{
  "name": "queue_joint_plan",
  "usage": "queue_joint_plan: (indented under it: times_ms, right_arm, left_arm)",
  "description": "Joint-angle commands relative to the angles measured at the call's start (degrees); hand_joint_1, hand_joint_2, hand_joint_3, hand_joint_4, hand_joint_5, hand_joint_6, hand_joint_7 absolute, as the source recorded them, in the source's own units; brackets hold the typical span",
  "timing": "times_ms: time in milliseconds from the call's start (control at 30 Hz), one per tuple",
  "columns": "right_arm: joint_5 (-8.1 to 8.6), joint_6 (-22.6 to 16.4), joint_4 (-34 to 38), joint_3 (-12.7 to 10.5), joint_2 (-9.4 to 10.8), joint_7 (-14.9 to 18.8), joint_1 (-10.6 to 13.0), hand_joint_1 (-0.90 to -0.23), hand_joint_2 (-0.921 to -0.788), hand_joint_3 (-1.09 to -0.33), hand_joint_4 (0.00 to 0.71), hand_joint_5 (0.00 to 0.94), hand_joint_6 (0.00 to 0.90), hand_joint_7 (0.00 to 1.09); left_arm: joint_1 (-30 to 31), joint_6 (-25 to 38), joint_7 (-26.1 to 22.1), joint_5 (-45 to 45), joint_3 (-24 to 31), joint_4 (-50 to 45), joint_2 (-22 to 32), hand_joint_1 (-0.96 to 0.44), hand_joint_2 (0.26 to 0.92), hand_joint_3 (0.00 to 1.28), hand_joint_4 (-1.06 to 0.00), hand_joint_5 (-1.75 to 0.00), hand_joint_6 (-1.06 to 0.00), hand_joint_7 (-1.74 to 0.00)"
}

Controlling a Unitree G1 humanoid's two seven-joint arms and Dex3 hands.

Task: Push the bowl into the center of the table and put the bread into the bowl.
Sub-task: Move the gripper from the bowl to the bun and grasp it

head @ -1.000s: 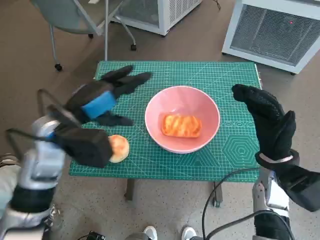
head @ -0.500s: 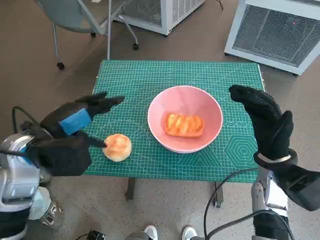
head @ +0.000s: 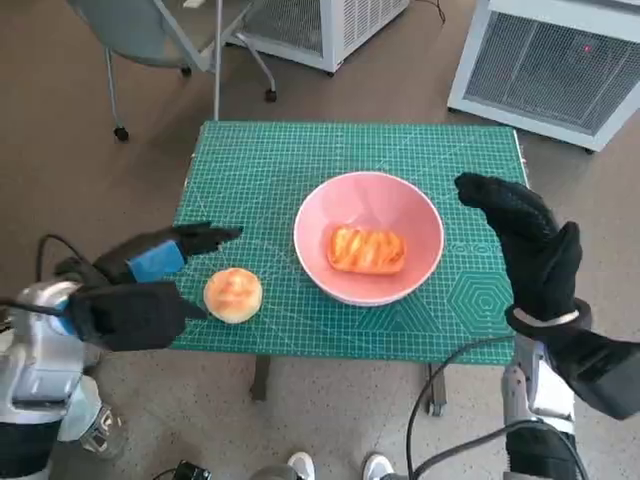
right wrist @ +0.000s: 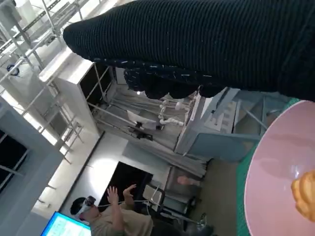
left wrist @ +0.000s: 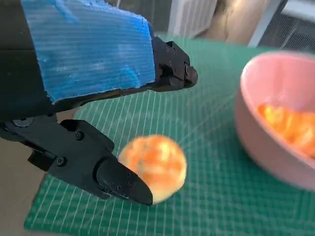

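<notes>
A brown floor is seen in the head view, with a chair (head: pixel 160 30) and white ventilated cabinets (head: pixel 545 60) beyond a small table covered by a green cutting mat (head: pixel 300 165). A pink bowl (head: pixel 368 200) stands near the middle of the mat, with a flat glazed pastry (head: pixel 365 250) lying inside it. A round bread roll (head: pixel 233 294) lies on the mat near the front left corner, apart from the bowl. The left hand (head: pixel 150 268) is placed at the mat's left edge just beside the roll, fingers spread and nothing held. The right hand (head: pixel 530 245) is raised beside the bowl's right, fingers apart and empty. Shoe tips (head: pixel 335 467) show at the bottom edge. In the left wrist view, the roll (left wrist: pixel 153 166) is seen between the black fingers (left wrist: pixel 115 179) with nothing closed on it; contact cannot be told. In the right wrist view, the glove (right wrist: pixel 197 44) spans the top, the bowl's rim (right wrist: pixel 266 177) shows, and a person (right wrist: pixel 113 216) sits at a screen in the background. Compared with a second earlier, the left hand has been drawn back from over the mat to its left edge, uncovering the roll; bowl and pastry are unchanged.
</notes>
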Motion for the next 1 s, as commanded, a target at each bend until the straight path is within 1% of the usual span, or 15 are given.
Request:
queue_joint_plan:
  times_ms: [33,300,500,667,700,800,833,867,900,933,967,1000]
  right_arm:
    - [0.13,0.8,1.1,0.1,-0.2,0.4,0.1,-0.645,-0.921,-0.747,0.076,0.0,-0.001,0.37]
    - [0.4,1.4,0.8,0.2,-0.4,0.9,0.2,-0.647,-0.921,-0.747,0.075,0.0,-0.001,0.37]
    - [0.53,2.1,0.3,0.2,-0.6,1.2,0.3,-0.647,-0.921,-0.751,0.073,0.0,-0.001,0.36]
    - [0.63,2.5,-0.3,0.1,-0.7,1.3,0.5,-0.647,-0.921,-0.751,0.072,0.0,-0.001,0.36]
    - [0.71,2.6,-0.4,0.1,-0.6,1.3,0.6,-0.647,-0.921,-0.751,0.072,0.0,-0.001,0.36]
    - [0.76,2.6,-0.7,0.0,-0.6,1.3,0.8,-0.646,-0.921,-0.751,0.071,0.0,-0.001,0.36]
    - [0.76,2.6,-0.8,-0.1,-0.6,1.3,0.9,-0.646,-0.921,-0.751,0.071,0.0,-0.001,0.36]
    - [0.75,2.5,-0.8,-0.1,-0.6,1.3,1.0,-0.645,-0.921,-0.751,0.072,0.0,-0.001,0.36]
    - [0.7,2.5,-0.9,-0.1,-0.6,1.3,1.0,-0.645,-0.921,-0.751,0.072,0.0,-0.001,0.36]
    - [0.66,2.5,-1.0,-0.2,-0.6,1.2,1.1,-0.645,-0.921,-0.75,0.072,0.001,-0.001,0.36]
    - [0.56,2.5,-1.2,-0.2,-0.6,1.1,1.1,-0.645,-0.921,-0.749,0.073,0.001,-0.001,0.36]
    - [0.48,2.5,-1.3,-0.2,-0.6,1.0,1.2,-0.644,-0.921,-0.749,0.073,0.001,-0.001,0.36]
  left_arm:
    - [-0.4,-1.3,1.9,1.4,-2.8,3.8,-2.4,-0.23,0.724,0.0,-0.13,0.0,-0.25,0.0]
    - [-3.6,-2.2,4.9,5.8,-8.5,13.2,-6.2,-0.21,0.728,0.0,-0.13,0.0,-0.23,0.0]
    - [-7.0,-1.3,7.3,9.5,-12.0,20.5,-9.1,-0.2,0.73,0.0,-0.12,0.0,-0.22,0.0]
    - [-9.7,0.4,9.6,13.2,-15.1,26.4,-11.4,-0.19,0.732,0.0,-0.12,0.0,-0.22,0.0]
    - [-10.3,0.9,10.0,14.1,-15.9,27.9,-12.0,-0.17,0.733,0.0,-0.12,0.0,-0.23,-0.01]
    - [-11.7,1.9,11.4,15.8,-17.5,31.6,-13.4,-0.08,0.751,0.01,-0.14,-0.01,-0.29,-0.03]
    - [-12.3,1.7,12.6,16.5,-18.1,33.3,-13.9,-0.05,0.76,0.02,-0.16,-0.01,-0.33,-0.04]
    - [-12.8,1.5,13.5,17.0,-18.6,34.7,-14.3,0.0,0.777,0.02,-0.24,-0.05,-0.43,-0.08]
    - [-13.2,0.8,14.9,17.5,-19.0,36.2,-14.7,0.02,0.784,0.03,-0.28,-0.05,-0.46,-0.09]
    - [-13.6,0.3,15.9,17.8,-19.4,37.3,-14.9,0.05,0.803,0.04,-0.47,-0.17,-0.58,-0.15]
    - [-13.7,-0.9,17.5,18.1,-19.7,38.4,-14.9,0.07,0.818,0.04,-0.55,-0.35,-0.64,-0.21]
    - [-13.9,-1.8,18.6,18.3,-19.9,39.2,-14.9,0.06,0.835,0.04,-0.6,-0.51,-0.65,-0.36]
